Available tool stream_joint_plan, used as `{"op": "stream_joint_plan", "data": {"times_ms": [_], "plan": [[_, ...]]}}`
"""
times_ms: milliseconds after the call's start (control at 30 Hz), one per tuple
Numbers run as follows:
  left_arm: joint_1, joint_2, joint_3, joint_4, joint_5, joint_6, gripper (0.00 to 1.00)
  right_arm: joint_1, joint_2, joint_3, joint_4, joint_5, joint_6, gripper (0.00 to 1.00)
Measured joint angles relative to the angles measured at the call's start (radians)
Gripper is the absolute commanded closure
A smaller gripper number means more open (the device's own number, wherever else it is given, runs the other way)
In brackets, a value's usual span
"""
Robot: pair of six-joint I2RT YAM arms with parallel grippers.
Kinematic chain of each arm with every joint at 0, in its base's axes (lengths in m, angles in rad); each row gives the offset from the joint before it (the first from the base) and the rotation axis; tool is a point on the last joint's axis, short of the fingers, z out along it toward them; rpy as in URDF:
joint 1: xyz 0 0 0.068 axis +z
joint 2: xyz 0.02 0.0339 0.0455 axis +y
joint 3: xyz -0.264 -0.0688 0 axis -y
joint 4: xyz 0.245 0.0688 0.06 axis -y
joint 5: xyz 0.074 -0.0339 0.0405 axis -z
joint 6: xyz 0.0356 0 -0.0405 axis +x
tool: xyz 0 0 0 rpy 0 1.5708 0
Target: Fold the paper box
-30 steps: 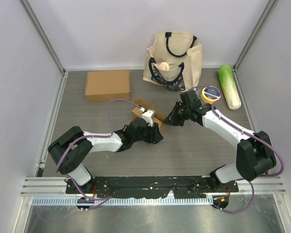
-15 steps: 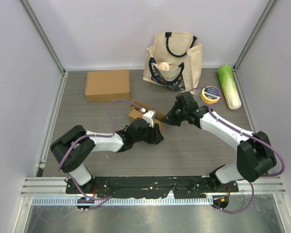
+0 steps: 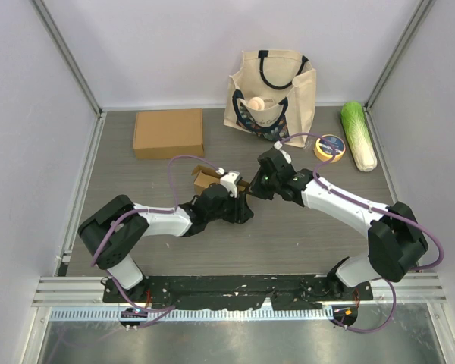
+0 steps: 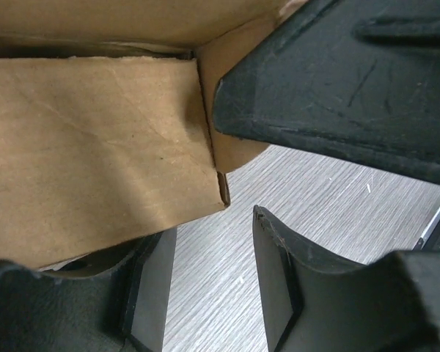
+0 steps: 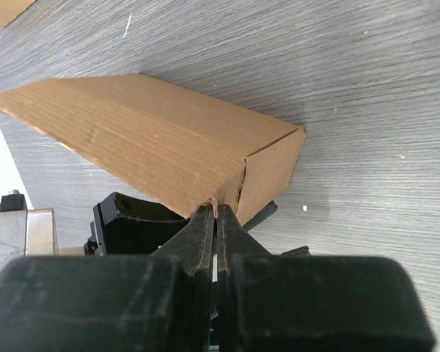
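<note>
Clamped by right gripper (image 5: 215, 218) at a corner flap: paper box (image 5: 154, 139), straight ahead of tips, long axis running off leftward. Gaping open opposite, left gripper (image 4: 205, 271), box edge just ahead; about equally near.

Grey wood-grain table (image 3: 303, 235) (metal-railed) between pale walls (image 3: 174, 45).

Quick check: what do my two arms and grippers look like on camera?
Both arms match: the left arm and right arm have white link shells with black joints. A purple cable loops along each. The left gripper and right gripper have matte black, wedge-shaped fingers, lightly scuffed.
</note>
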Motion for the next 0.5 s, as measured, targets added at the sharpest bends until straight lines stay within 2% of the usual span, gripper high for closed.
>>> {"op": "stream_joint_plan", "data": {"times_ms": [167, 333, 500], "plan": [[0.009, 0.0, -0.013, 0.014, 0.0, 0.002, 0.5, 0.02, 0.0, -0.026, 0.051, 0.053, -0.043, 0.99], [0.013, -0.014, -0.029, 0.027, 0.001, 0.001, 0.43, 0.053, 0.022, -0.043, 0.118, 0.126, -0.091, 0.99], [0.024, -0.151, -0.107, 0.011, 0.001, 0.0, 0.36, 0.07, 0.031, -0.043, 0.142, 0.155, -0.127, 0.99]]}}
